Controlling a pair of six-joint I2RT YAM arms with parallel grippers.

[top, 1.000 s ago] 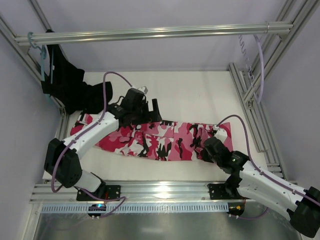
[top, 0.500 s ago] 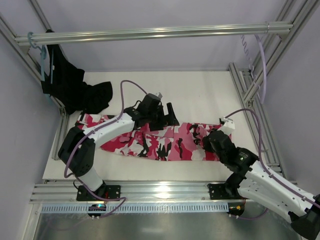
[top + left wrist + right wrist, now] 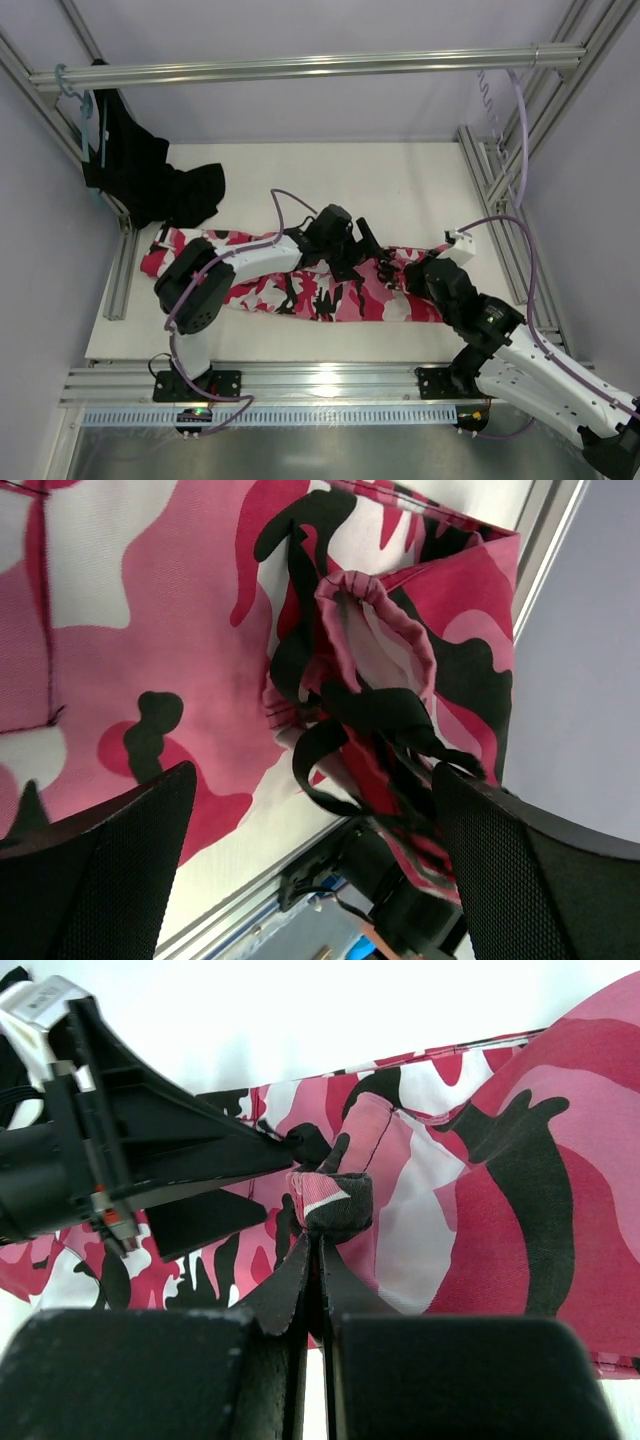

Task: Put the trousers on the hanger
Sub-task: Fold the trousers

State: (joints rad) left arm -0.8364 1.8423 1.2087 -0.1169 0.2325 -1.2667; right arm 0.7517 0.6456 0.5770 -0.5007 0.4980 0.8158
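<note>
The trousers (image 3: 290, 285), in pink, crimson, white and black camouflage, lie stretched left to right across the white table. My right gripper (image 3: 412, 278) is shut on a bunched fold (image 3: 332, 1198) at their right end, near the waistband with its black drawstring (image 3: 365, 715). My left gripper (image 3: 375, 250) hovers open just left of that fold, and its fingers (image 3: 90, 865) straddle the drawstring area without touching the cloth. A thin pale hanger (image 3: 521, 120) hangs from the rail at the far right.
A teal hanger (image 3: 72, 88) with a plain black garment (image 3: 150, 180) hangs at the rail's left end. Aluminium frame posts (image 3: 495, 190) border the table on both sides. The left gripper's body (image 3: 120, 1150) sits close in front of the right fingers.
My left arm has swept right along the trousers, from their middle to just beside the right gripper. The right gripper has kept hold of the fold and lifted it.
</note>
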